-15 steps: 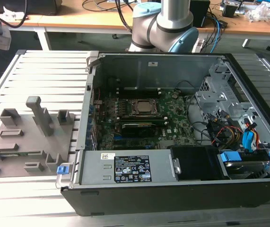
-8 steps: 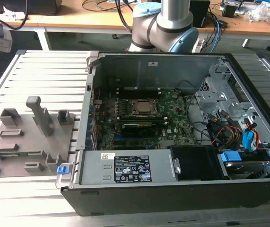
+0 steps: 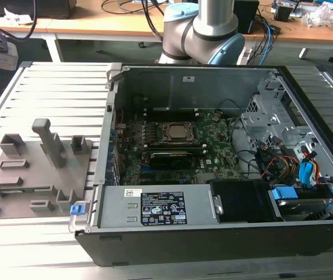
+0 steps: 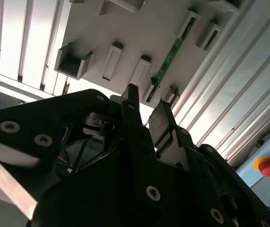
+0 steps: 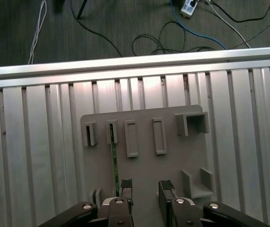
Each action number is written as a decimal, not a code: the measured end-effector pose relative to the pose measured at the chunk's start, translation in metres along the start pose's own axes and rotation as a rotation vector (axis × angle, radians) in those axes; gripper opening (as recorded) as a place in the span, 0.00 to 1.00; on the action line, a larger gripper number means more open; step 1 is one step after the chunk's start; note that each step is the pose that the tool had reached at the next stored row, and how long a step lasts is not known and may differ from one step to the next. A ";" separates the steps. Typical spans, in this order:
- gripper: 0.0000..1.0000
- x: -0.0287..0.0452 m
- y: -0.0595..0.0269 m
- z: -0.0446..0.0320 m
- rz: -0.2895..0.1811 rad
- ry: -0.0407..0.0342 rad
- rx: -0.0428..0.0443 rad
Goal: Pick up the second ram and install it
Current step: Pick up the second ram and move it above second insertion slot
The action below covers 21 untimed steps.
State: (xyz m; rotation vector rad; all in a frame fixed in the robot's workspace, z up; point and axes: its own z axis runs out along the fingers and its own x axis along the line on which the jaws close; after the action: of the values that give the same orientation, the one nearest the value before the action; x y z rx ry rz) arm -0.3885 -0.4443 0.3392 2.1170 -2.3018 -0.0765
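Gripper (image 5: pixel 146 188) parted, above second ram (image 5: pixel 114 161), in gray holder (image 5: pixel 144 171)

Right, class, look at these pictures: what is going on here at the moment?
The robot arm's gripper hangs open above a grey holder plate on the slatted table. The second ram stands on edge in that plate, not yet gripped. The computer case lies open with its motherboard exposed.

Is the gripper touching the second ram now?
Cannot tell. In the first wrist view the second ram runs close beside one finger of the open gripper, but contact or a gap is not plain.
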 end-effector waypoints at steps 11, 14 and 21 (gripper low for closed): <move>0.36 0.0003 -0.0005 0.0124 0.000 -0.0001 0.0000; 0.36 0.0004 -0.0008 0.0186 0.000 0.0000 0.0000; 0.36 0.0006 -0.0013 0.0282 0.000 0.0000 0.0000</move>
State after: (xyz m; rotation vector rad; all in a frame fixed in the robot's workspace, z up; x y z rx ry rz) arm -0.3884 -0.4443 0.3110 2.1170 -2.3018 -0.0765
